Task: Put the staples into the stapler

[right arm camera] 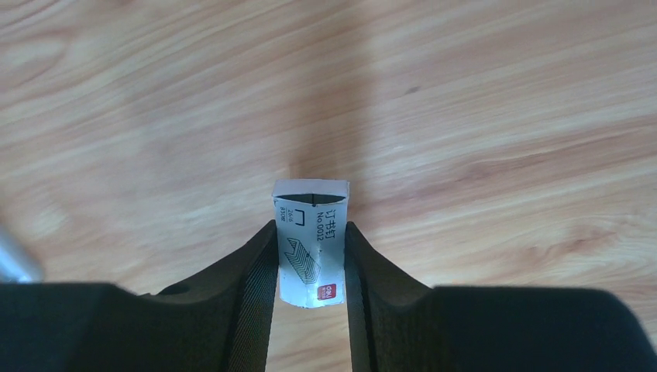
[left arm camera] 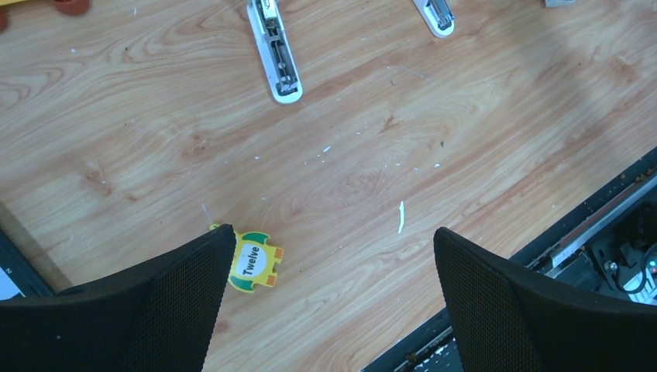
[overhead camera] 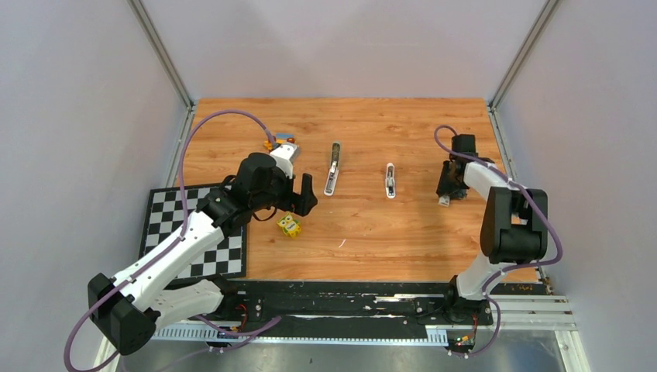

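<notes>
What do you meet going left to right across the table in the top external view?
Checkerboard mat, yellow toy, longer white stapler, shorter white stapler, small white box held in the right gripper.

Overhead view down on table (overhead camera: 364, 232), wrist views close, left shares stapler (left arm camera: 275, 54)

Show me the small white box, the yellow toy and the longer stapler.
small white box (right arm camera: 311, 244), right wrist view: middle of its printed face.
yellow toy, left wrist view: the face reading "Twelve".
longer stapler (overhead camera: 333, 168), top external view: middle of its length.
</notes>
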### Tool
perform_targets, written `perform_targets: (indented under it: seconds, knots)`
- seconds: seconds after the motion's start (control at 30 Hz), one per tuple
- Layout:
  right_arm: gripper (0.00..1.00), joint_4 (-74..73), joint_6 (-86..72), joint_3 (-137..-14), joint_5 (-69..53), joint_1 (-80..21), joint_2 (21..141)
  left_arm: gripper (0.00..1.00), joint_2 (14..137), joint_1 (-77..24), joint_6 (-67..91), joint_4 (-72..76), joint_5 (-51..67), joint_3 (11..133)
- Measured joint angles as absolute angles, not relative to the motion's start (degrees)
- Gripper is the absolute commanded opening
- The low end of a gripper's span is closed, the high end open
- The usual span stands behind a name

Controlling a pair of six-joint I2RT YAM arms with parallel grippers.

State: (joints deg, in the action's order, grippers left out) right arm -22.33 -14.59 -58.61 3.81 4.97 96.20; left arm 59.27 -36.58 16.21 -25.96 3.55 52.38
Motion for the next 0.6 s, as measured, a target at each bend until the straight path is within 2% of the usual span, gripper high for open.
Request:
perform_targets:
  seconds: [0.17,0.33,0.6]
  knots:
    - [0.34,-22.76,-12.91,-56.71,2.52,-4.82,91.24,1.00,58.92,-33.12,19.57,-26.65,5.04,52.01]
    - [0.34,-23.40,-11.55,-54.57,-0.27,-19.59,87.57,0.99,57.84,-26.89,23.55,-26.15,10.28,49.04]
    - [0.35,-24.08,-4.38,-54.54,-6.20,-37.91,88.55,0.92,57.67,-21.17,30.83,-22.06,21.91,42.28]
